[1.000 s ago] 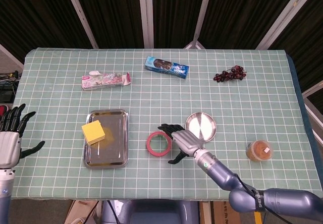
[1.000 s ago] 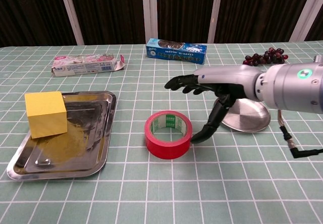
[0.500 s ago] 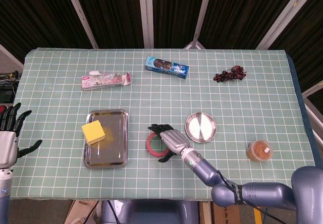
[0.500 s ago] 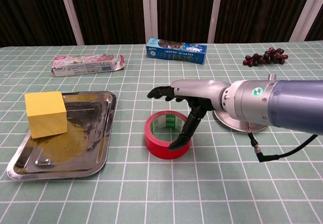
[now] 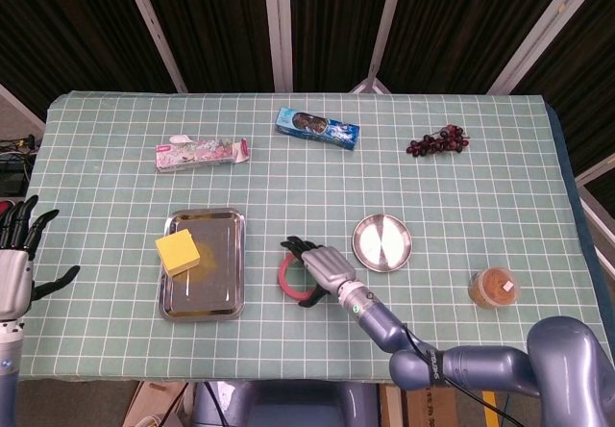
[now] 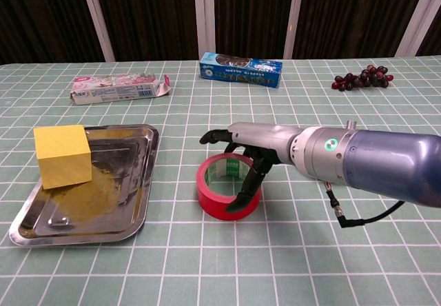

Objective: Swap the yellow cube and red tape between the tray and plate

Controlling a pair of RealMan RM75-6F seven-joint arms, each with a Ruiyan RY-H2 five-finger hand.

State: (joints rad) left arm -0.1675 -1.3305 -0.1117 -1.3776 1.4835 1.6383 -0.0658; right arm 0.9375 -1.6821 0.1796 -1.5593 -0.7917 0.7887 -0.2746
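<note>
The red tape [image 5: 289, 274] [image 6: 215, 194] lies flat on the table between the steel tray [image 5: 217, 288] [image 6: 131, 202] and the round steel plate [image 5: 382, 242]. The yellow cube [image 5: 178, 251] [image 6: 63, 156] sits in the tray's far left corner. My right hand [image 5: 320, 267] [image 6: 249, 151] hovers over the tape, fingers spread across its top and the thumb reaching down at its right rim; I cannot tell if it touches. My left hand [image 5: 17, 263] is off the table's left edge, fingers apart and empty. The forearm hides the plate in the chest view.
At the back lie a pink box [image 5: 202, 152] [image 6: 118, 87], a blue box [image 5: 318, 129] [image 6: 241, 69] and dark grapes [image 5: 437, 142] [image 6: 361, 77]. A small cup of brown stuff [image 5: 494, 287] stands right of the plate.
My right hand has moved left from beside the plate to over the red tape and come lower onto it. The tape, cube and left hand have stayed put.
</note>
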